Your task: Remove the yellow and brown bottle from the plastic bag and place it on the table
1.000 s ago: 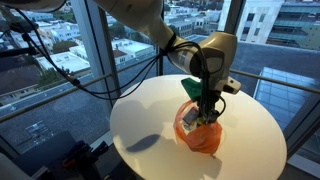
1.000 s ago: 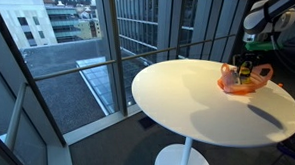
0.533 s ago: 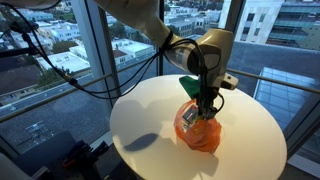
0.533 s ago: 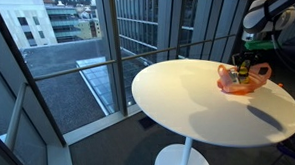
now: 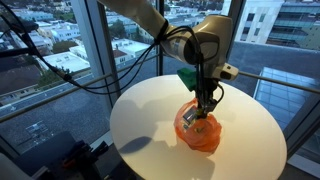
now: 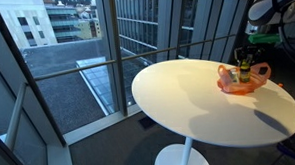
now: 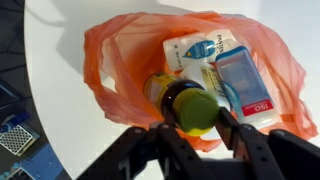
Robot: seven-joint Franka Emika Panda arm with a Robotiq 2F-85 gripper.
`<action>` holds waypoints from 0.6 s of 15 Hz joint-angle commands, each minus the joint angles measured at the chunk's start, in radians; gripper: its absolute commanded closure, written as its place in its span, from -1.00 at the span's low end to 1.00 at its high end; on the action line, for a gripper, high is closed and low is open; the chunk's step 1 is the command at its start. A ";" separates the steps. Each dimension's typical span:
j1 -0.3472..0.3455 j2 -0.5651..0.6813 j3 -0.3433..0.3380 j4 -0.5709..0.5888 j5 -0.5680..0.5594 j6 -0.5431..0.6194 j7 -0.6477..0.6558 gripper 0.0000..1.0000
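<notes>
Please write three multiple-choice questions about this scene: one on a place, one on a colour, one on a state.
1. Where does the orange bag lie? A on the white table; B on the floor; C on a chair.
2. What colour is the bottle's cap? A red; B green; C black.
3. The bag's mouth is: A tied; B open; C taped.

Answers: 1 A, both exterior views show it on the tabletop. 2 B, the wrist view shows the cap close up. 3 B, the wrist view looks straight into it.
</notes>
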 commanded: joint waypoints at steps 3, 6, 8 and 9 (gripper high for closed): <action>0.013 -0.124 0.011 -0.086 -0.018 0.009 -0.007 0.58; 0.023 -0.185 0.028 -0.138 -0.014 0.006 -0.021 0.58; 0.031 -0.226 0.043 -0.174 -0.009 0.005 -0.030 0.58; 0.034 -0.244 0.051 -0.190 -0.007 0.004 -0.034 0.58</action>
